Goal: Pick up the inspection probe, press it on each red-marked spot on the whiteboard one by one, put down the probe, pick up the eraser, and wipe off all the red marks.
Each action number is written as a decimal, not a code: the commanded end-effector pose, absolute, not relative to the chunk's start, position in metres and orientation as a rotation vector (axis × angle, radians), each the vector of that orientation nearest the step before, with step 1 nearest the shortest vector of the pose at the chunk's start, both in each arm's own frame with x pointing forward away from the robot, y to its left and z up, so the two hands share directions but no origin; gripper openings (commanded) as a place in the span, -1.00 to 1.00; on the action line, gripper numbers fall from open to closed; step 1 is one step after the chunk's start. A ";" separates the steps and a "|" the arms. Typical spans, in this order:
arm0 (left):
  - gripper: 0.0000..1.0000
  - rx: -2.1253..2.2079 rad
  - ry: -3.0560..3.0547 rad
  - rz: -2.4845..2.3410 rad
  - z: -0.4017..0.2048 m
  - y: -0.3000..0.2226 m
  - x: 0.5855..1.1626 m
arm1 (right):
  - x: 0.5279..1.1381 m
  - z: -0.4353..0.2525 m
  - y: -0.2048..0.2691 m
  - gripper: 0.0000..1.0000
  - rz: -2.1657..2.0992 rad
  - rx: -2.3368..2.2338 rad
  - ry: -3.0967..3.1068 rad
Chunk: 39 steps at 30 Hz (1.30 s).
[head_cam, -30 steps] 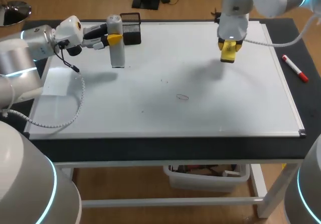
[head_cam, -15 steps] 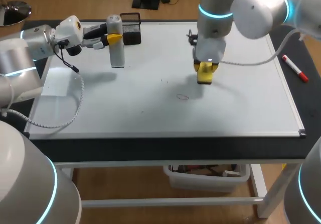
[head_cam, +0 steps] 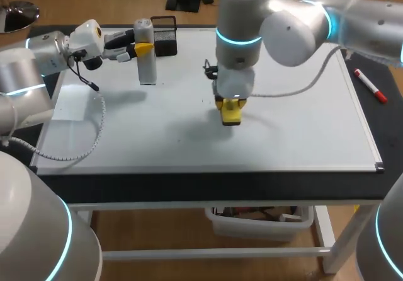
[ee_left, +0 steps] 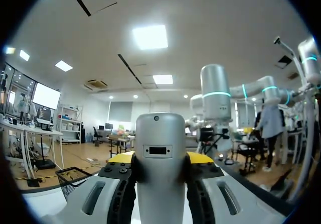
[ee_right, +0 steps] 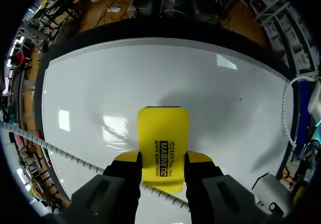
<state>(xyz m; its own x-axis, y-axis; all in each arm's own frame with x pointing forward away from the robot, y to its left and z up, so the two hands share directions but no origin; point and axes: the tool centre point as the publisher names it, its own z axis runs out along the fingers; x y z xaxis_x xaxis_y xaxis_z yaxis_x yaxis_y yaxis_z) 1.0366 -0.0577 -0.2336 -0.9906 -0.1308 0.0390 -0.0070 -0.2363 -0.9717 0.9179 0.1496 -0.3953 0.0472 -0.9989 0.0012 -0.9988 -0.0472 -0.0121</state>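
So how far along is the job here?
Picked up: the yellow eraser, held by the right gripper above the whiteboard's middle, so wiping is yet to start. The probe isn't put down: the left gripper holds it upright at the board's back left. No red marks show on the bare board; any under the eraser can't be seen.

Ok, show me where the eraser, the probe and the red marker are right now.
eraser [ee_right: 163, 133], right wrist view, middle of its yellow back.
probe [head_cam: 147, 70], head view, lower part of its grey body.
red marker [head_cam: 370, 86], head view, middle of its barrel.
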 end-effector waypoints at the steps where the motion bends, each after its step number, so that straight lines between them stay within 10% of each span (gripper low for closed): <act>1: -1.00 -0.173 1.886 -2.401 -0.233 -0.058 1.035 | 0.925 -0.407 0.167 -1.00 -0.012 -2.302 2.164; 39: -1.00 -0.173 1.886 -2.401 -0.233 -0.058 1.035 | 0.915 -0.432 0.143 -1.00 -0.058 -2.224 2.247</act>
